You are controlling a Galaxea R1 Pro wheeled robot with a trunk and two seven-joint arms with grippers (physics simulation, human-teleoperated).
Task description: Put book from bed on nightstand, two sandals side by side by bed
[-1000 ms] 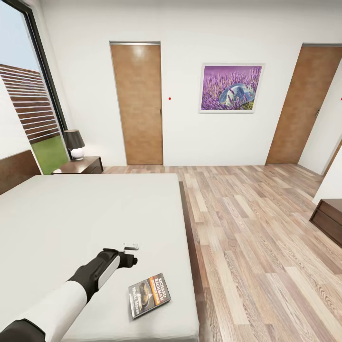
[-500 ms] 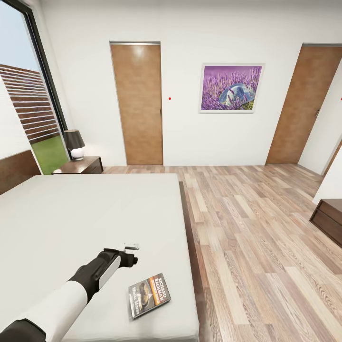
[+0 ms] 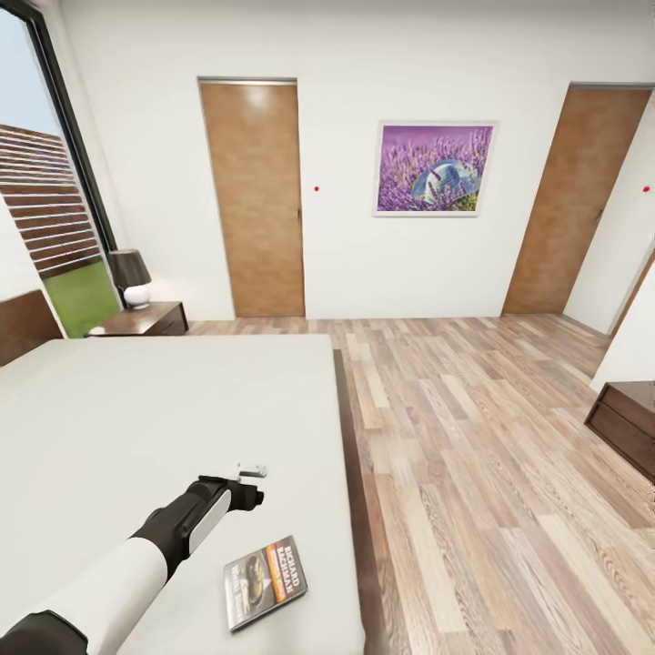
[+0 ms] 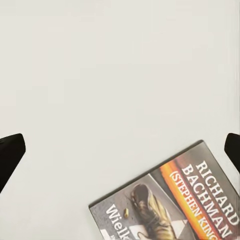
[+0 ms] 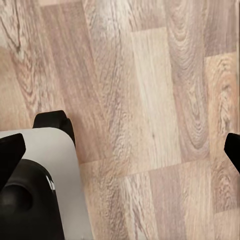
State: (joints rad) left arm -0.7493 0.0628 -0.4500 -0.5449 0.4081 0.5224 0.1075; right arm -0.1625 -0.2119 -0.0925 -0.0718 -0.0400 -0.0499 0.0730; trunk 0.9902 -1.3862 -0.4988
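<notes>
We're in the bedroom (image 3: 364, 55), white walls all round, wood-plank floor (image 3: 491, 473) running out to the right, two brown doors (image 3: 255, 196) on the far wall with the purple picture (image 3: 435, 169) hanging between them. Big black-framed window (image 3: 41, 164) on the left. The bed (image 3: 136, 418) takes up the lower left of the head view, a broad plain grey mattress with a dark wood edge along its right side. Over by the window, beside the head of the bed, sits a nightstand (image 3: 146, 319) with a small dark-shaded lamp (image 3: 130, 277) on top; another dark cabinet (image 3: 628, 428) peeks in at the far right edge. The left arm reaches out over the mattress, the left gripper (image 3: 247, 491) hanging above the sheet, and the book (image 3: 265, 581) lies flat near the bed's lower right corner, close to that gripper but clear of it. The left wrist view looks straight down on the book (image 4: 175, 205), cover up, white lettering readable, with the two fingertips (image 4: 10, 155) at opposite edges of the picture, so those jaws are spread wide with nothing between them. The right gripper (image 5: 120, 150) points down at bare floor planks beside part of the robot's base (image 5: 45, 185), its fingers likewise spread wide.
</notes>
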